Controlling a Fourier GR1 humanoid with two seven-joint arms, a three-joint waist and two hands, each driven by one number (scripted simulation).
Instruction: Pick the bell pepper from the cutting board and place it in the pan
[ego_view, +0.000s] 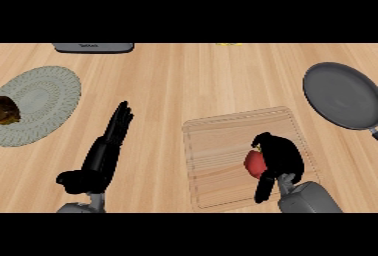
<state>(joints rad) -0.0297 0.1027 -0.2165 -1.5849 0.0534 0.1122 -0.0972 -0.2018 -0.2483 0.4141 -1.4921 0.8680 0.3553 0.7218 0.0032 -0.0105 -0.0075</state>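
Note:
A red bell pepper (253, 163) lies on the wooden cutting board (221, 150) at the lower right. My right hand (280, 157) sits over the pepper with its fingers curled round it, hiding most of it. The dark grey pan (341, 95) rests at the right edge, beyond the board, with its handle pointing toward the lower right. My left hand (107, 145) stands open at the lower left, fingers straight and pointing away, holding nothing.
A pale woven round plate (44, 100) lies at the far left with a brown item (7, 110) on its left side. A grey appliance (94, 47) sits at the back edge. A small yellow object (230, 44) shows at the back.

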